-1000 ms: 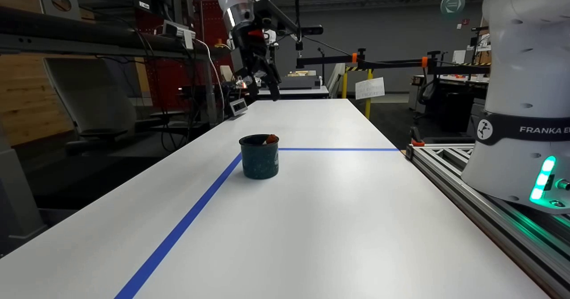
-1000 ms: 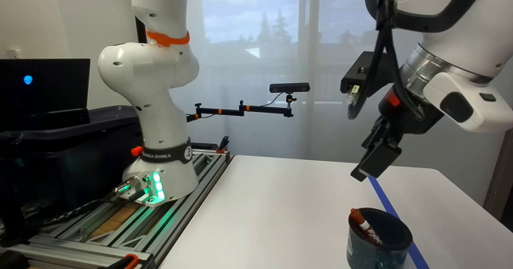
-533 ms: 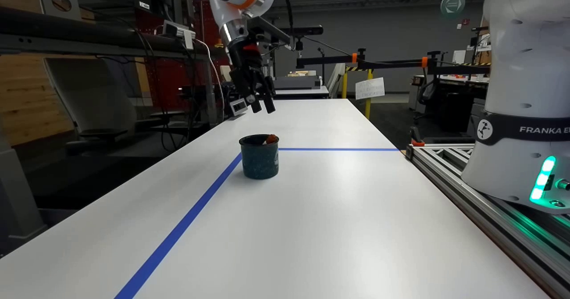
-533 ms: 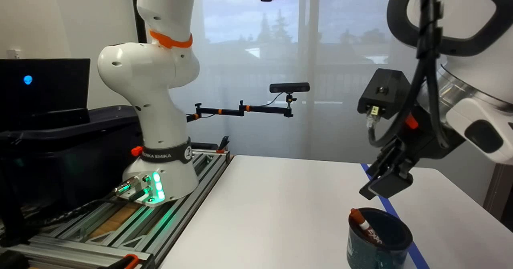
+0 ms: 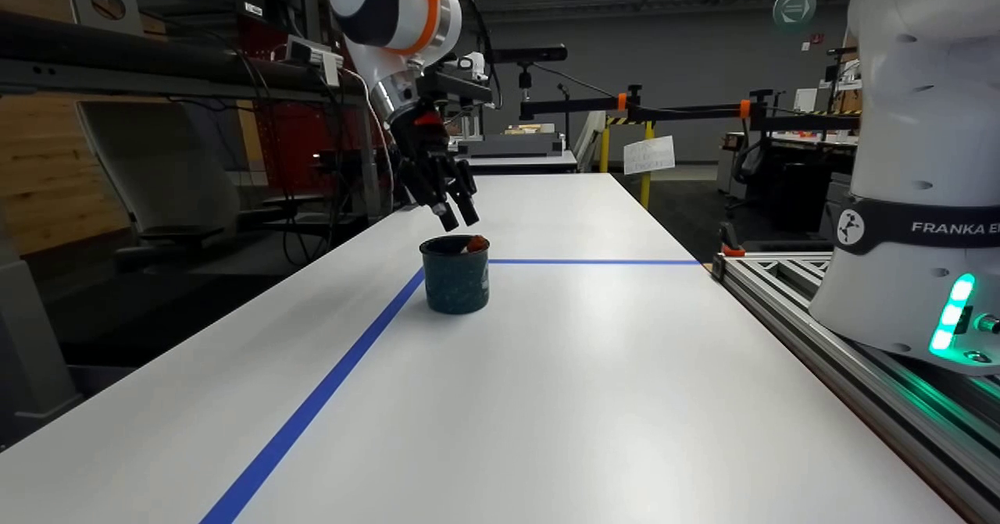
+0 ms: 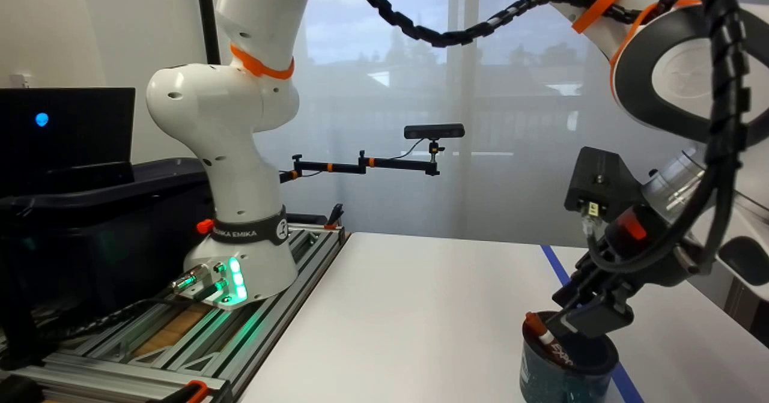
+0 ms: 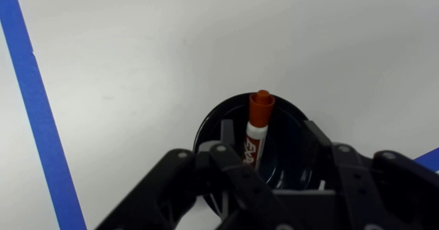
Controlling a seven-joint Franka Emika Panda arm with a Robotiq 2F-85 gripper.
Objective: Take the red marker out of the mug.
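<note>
The dark teal mug stands upright on the white table, its round opening filling much of the wrist view's lower middle. Leaning inside it is the red marker, with its orange-red cap up at the rim and its lower end hidden. My gripper hangs tilted just over the mug, its tips close to the rim. Seen from the wrist, the gripper is partly open, one finger to the left of the marker and one farther off to the right. A gap shows on both sides of the marker.
Blue tape lines cross the white table beside the mug. The arm's base stands on a metal rail frame along one table edge. A small grey device sits on a shelf beam off the opposite side.
My gripper has come down from well above the table to just over the mug, and its fingers have drawn closer together. The mug and the marker have stayed in place.
</note>
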